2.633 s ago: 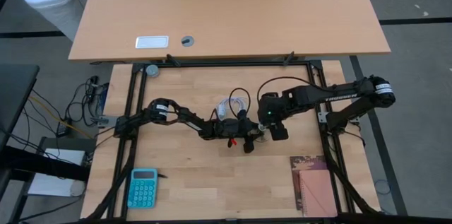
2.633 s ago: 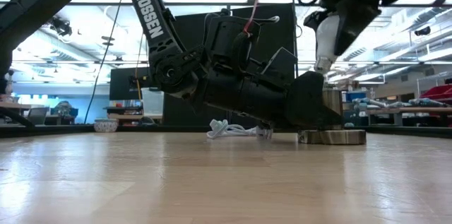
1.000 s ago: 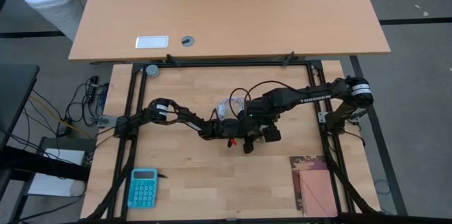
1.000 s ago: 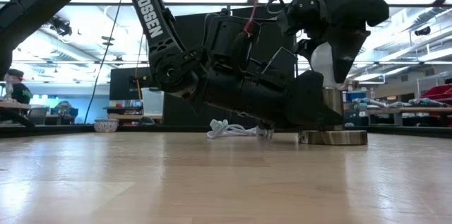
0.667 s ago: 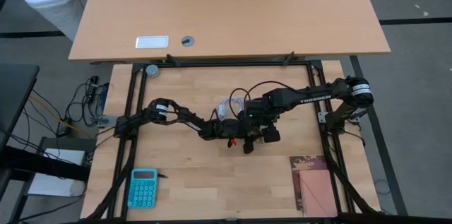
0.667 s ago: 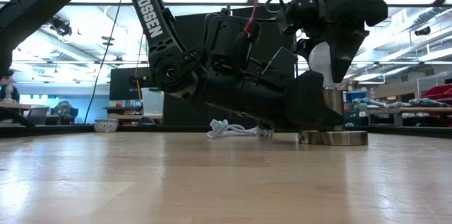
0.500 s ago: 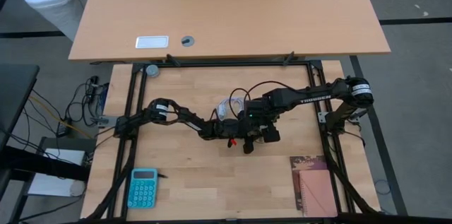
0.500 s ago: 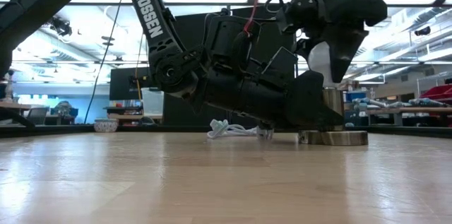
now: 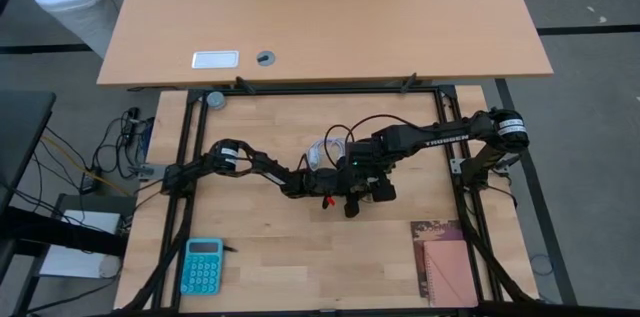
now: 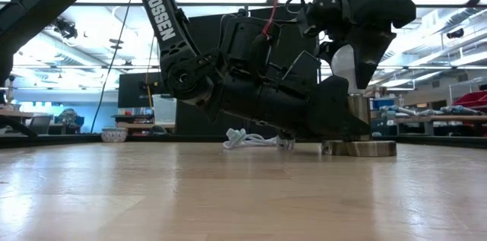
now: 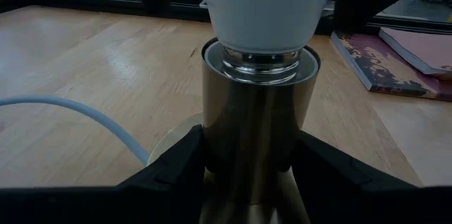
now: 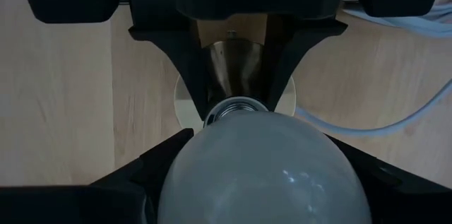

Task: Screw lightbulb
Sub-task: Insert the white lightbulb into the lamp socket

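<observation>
The white lightbulb (image 11: 268, 1) stands upright with its greyish screw base (image 11: 258, 64) in the open top of a brass socket (image 11: 258, 128). The socket rises from a round flat disc (image 10: 359, 147) on the table. My right gripper (image 12: 261, 181) is above the socket, shut on the bulb's globe (image 12: 263, 164). My left gripper (image 11: 258, 178) lies low on the table, shut on the socket; it also shows in the high view (image 9: 350, 197). In the low view the bulb (image 10: 345, 62) shows between my right gripper's dark fingers. My left gripper pinches the socket's brass stem (image 11: 212, 146) between its two fingers (image 11: 176, 171), low down, just above the disc. The fingers come level along the table. The socket stands upright with its disc on the table. My right gripper pinches the bulb's white globe (image 12: 183, 171) between its two fingers (image 12: 138, 178), from above, pointing down. The bulb stands upright with its screw base in the socket's top.
A coiled white cable (image 9: 330, 147) lies on the table just beyond the socket, and one strand (image 11: 70, 114) runs to the disc. A teal calculator (image 9: 202, 265) lies near left and a reddish book (image 9: 445, 257) near right. A black frame (image 9: 185, 147) borders the table.
Since the earliest frames my right gripper has gone down with the bulb, onto the socket. Over the last second both grippers, the bulb and the socket have kept still.
</observation>
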Robot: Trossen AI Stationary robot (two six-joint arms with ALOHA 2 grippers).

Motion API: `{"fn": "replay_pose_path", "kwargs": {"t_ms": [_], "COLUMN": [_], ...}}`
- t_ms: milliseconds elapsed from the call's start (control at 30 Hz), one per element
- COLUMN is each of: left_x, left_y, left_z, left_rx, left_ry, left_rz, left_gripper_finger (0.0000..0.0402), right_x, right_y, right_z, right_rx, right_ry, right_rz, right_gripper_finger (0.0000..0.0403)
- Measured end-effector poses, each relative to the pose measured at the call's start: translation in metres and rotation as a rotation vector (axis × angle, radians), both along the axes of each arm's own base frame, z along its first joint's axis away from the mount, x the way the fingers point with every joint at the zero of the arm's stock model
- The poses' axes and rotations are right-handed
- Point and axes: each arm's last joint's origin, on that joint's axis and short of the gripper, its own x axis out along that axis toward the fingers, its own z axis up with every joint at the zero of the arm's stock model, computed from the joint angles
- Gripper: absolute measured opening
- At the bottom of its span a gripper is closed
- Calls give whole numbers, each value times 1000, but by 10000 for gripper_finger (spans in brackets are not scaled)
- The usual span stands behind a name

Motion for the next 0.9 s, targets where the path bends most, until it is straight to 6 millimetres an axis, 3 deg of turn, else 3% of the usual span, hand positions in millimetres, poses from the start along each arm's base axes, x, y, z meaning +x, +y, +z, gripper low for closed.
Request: {"fn": "replay_pose_path", "kwargs": {"t_ms": [900], "left_x": [0], "left_y": [0], "left_z": [0], "left_rx": [-13], "left_ry": [-2], "left_rz": [5], "left_gripper_finger": [193], "right_x": [0], "right_y": [0], "right_z": [0], "right_rx": [1], "right_ry": [1], "right_rz": [0], "right_gripper_finger": [263]}}
